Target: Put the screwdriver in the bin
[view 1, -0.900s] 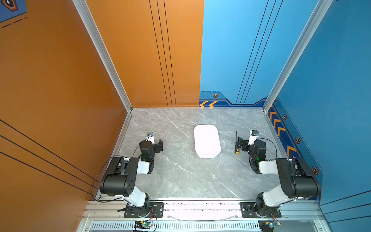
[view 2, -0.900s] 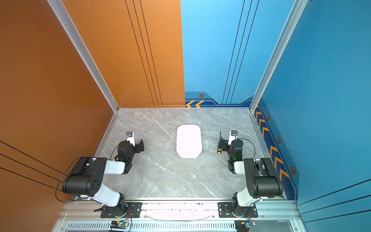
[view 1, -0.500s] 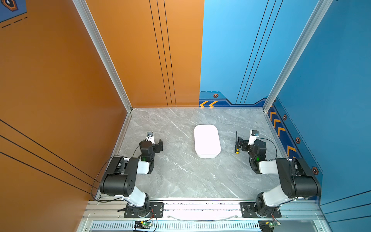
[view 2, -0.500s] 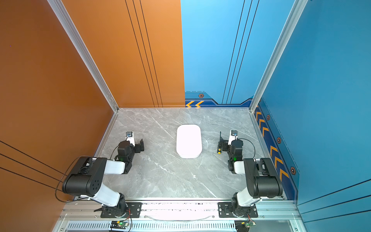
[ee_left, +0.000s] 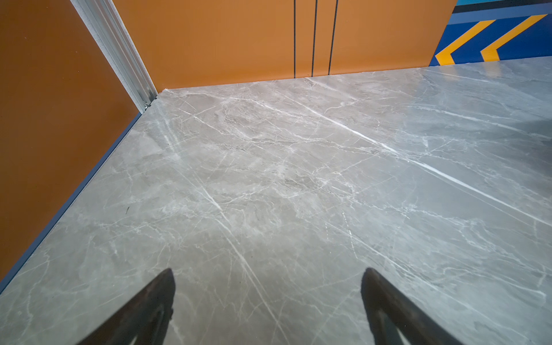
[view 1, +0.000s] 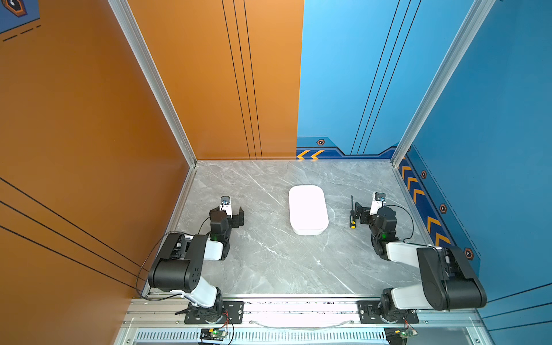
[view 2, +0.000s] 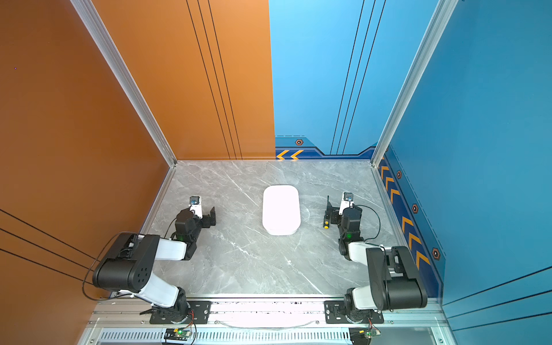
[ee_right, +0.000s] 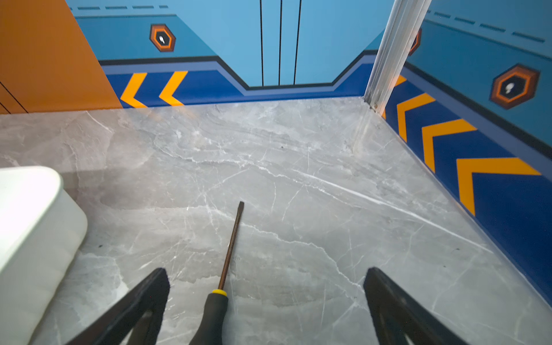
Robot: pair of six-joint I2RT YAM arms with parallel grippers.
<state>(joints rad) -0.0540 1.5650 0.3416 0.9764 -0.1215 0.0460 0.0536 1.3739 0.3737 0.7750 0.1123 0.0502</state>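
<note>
Screwdriver lies flat beside the bin, tip pointing rearward.

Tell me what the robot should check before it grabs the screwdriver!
1. Right fingers open: ok, spread wide.
2. Screwdriver between them: ok, its handle lies between the two fingers, off centre, untouched.
3. Fingers low enough to close on the handle: cannot tell.
4. Bin ready: ok, nothing shows inside it in both top views.
5. Way to the bin: ok, only bare table between screwdriver and bin.
6. Left fingers out of the way: ok, open, holding nothing, on the bin's other side.
</note>
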